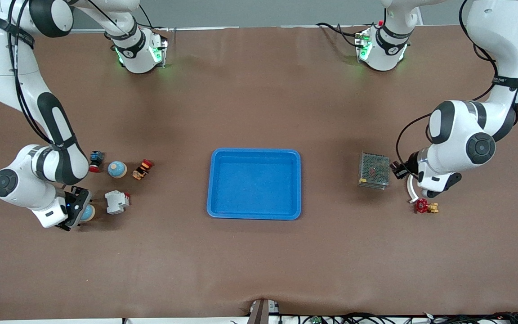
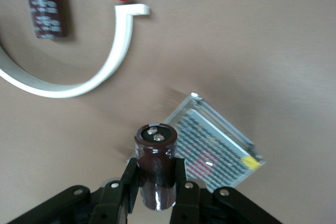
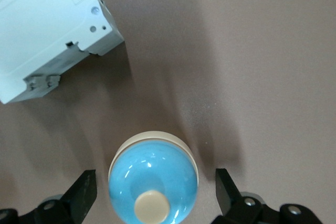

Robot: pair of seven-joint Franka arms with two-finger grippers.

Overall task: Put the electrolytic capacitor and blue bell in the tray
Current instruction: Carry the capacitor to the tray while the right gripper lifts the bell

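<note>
The bright blue tray (image 1: 254,155) lies at the table's middle. My left gripper (image 1: 399,170) is shut on a dark brown electrolytic capacitor (image 2: 156,163), fingers (image 2: 128,182) on both its sides, well above the table beside a grey mesh box (image 1: 374,170). A second capacitor (image 2: 47,11) lies on the table in the left wrist view. My right gripper (image 1: 78,211) is open and low around a blue bell (image 3: 154,184), which stands between the fingers (image 3: 86,192) with gaps on both sides. Another blue bell (image 1: 117,169) stands farther from the front camera.
Near the right gripper are a white breaker (image 1: 117,201), a red-and-yellow button part (image 1: 143,168) and a small blue-and-red part (image 1: 96,160). Near the left gripper lie a white curved strip (image 2: 94,74) and a red valve (image 1: 423,206).
</note>
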